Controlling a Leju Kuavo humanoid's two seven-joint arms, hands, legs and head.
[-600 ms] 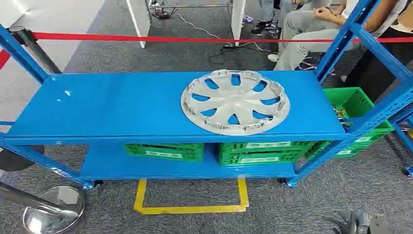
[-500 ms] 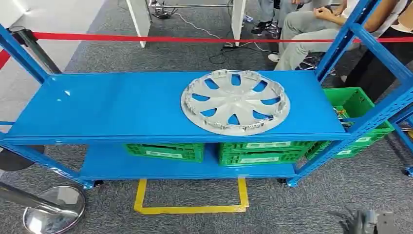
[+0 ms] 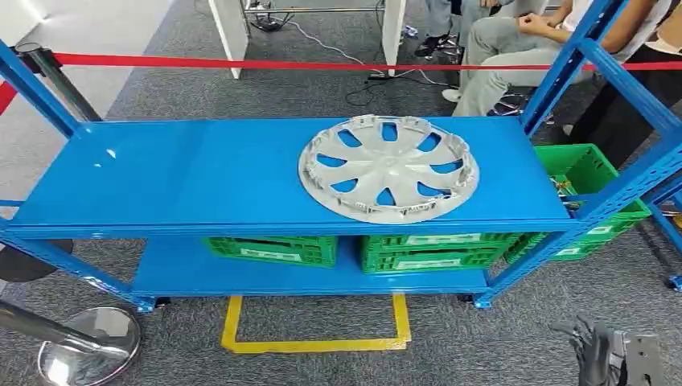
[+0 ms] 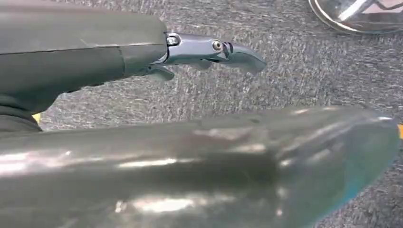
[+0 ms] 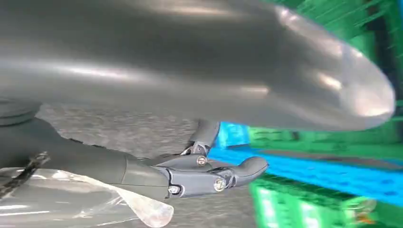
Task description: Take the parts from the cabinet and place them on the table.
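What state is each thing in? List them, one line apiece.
Wheel cover: lying flat on the blue rack's top shelf, untouched.
Green crates: sitting on the lower shelf, under the top shelf.
Green crate beside the rack: open-topped; contents too small to tell.
Right hand: low over the carpet, holding nothing, fingers apart.
Left hand: over the carpet, holding nothing.

A hubcap (image 3: 389, 167) lies on the right half of the rack's top shelf (image 3: 201, 173). Below it, several crates (image 3: 273, 249) sit on the lower shelf (image 3: 241, 277); another crate (image 3: 591, 181) stands right of the rack.
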